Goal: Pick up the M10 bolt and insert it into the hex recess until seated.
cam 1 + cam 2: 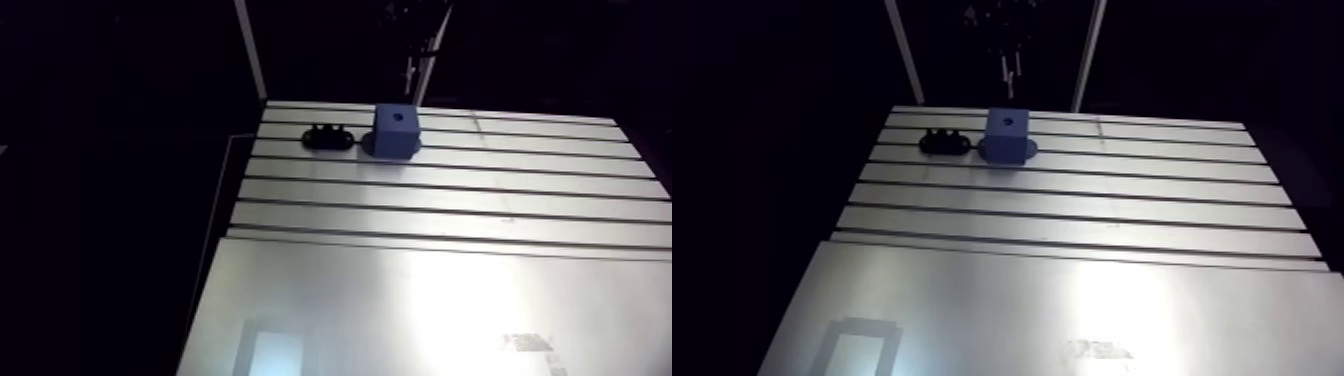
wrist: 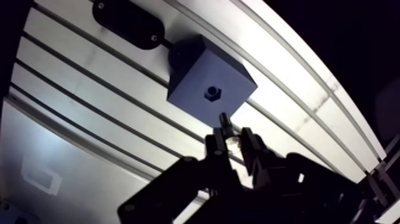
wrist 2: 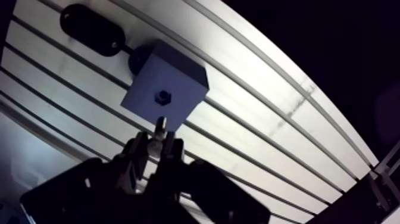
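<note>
Jaws clenched on bolt (image 2: pixel 225 125) | tip at block (image 2: pixel 196 68)'s near edge | hex recess (image 2: pixel 212 92) just ahead

Matt blue plastic block (image 2: pixel 199 80); shiny slotted aluminium table (image 1: pixel 440 210); metal bolt (image 2: pixel 224 120)

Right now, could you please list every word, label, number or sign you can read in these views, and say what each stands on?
No text can be read anywhere.
dark mark on the smooth plate: possibly print, too blurred to read.
blue block, black holder, and the bolt pinched between the fingers: no markings visible.
</note>
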Motion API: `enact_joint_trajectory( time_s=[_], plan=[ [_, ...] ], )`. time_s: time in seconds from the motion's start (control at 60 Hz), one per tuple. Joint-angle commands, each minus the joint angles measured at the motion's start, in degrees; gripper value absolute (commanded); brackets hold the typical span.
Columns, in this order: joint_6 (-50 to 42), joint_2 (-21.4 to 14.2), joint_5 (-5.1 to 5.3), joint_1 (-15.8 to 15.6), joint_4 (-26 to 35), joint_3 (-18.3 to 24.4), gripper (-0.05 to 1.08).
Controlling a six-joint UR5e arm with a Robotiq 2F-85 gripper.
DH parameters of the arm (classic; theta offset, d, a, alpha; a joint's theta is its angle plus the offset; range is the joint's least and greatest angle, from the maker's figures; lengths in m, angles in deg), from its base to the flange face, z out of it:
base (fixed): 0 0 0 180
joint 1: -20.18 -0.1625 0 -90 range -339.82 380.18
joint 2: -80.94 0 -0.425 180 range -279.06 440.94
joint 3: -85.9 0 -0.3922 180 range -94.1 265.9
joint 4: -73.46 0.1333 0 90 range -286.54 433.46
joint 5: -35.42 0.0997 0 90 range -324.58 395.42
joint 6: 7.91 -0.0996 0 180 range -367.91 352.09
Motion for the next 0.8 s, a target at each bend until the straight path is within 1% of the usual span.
enact_joint_trajectory(
  time_s=[0.017,0.2,0.733,0.8],
  plan=[
    [-0.02,-0.01,0.05,-0.01,-1.64,-1.55,1.06],
    [-0.12,-0.01,0.14,-0.01,-3.26,-2.45,1.07],
    [-0.21,0.08,0.32,-0.10,-3.37,-3.17,1.06],
    [-0.21,0.65,0.33,-0.02,-3.37,-3.17,1.06]
  ],
)
